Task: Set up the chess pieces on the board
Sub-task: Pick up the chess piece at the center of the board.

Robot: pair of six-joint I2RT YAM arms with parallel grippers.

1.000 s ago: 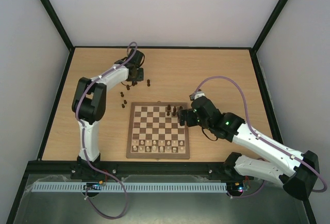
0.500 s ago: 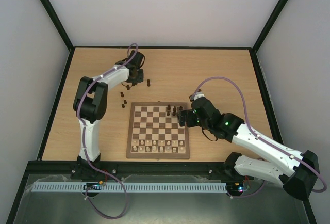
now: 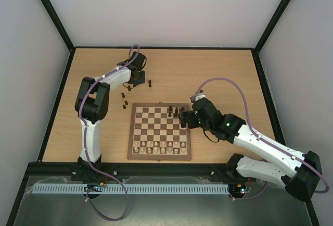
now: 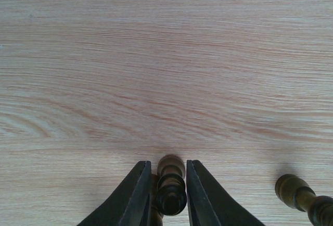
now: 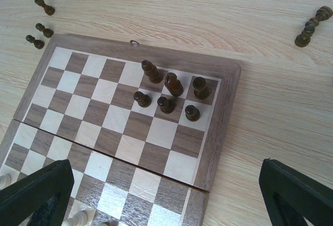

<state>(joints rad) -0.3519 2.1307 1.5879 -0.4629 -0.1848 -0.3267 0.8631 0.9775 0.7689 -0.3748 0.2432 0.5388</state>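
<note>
The board (image 3: 159, 131) lies at mid-table. Several dark chess pieces (image 5: 166, 104) stand in two short rows at its far right corner (image 3: 176, 112). My right gripper (image 5: 166, 205) hangs wide open above the board's right edge (image 3: 186, 117), holding nothing. Far left of the board, my left gripper (image 3: 136, 75) is down at the tabletop. Its black fingers (image 4: 136, 195) press on both sides of one upright dark chess piece (image 4: 170, 189). Another dark piece (image 4: 304, 200) lies just to its right. More loose dark pieces (image 3: 125, 104) are scattered on the wood left of the board.
Pale cream chessmen (image 3: 158, 148) fill the board's near rows. Two dark pieces (image 5: 311, 28) lie on the table beyond the board's right side. A black frame (image 3: 161, 48) borders the light wood tabletop (image 3: 218, 75).
My left gripper's jaws have narrowed onto the dark piece between them. The right arm has stayed where it was, still open.
</note>
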